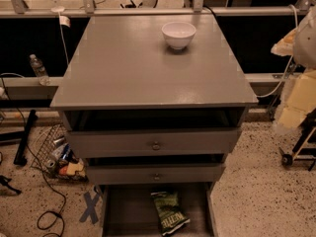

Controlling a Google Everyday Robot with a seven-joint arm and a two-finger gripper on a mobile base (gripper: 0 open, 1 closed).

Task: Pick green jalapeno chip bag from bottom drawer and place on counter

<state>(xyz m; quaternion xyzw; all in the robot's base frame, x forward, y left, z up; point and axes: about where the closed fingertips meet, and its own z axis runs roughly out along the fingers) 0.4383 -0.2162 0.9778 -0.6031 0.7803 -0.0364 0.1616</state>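
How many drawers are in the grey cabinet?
3. The top grey knobbed drawer sits just under the counter, the middle knobbed drawer below it, the deep grey bottom drawer lowest, pulled out. None seem hidden. The pale gripper hangs at the right edge.

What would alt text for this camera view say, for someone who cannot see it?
A green jalapeno chip bag lies in the open bottom drawer of a grey cabinet; a white bowl stands on the counter above. The robot's tool is at the right edge.
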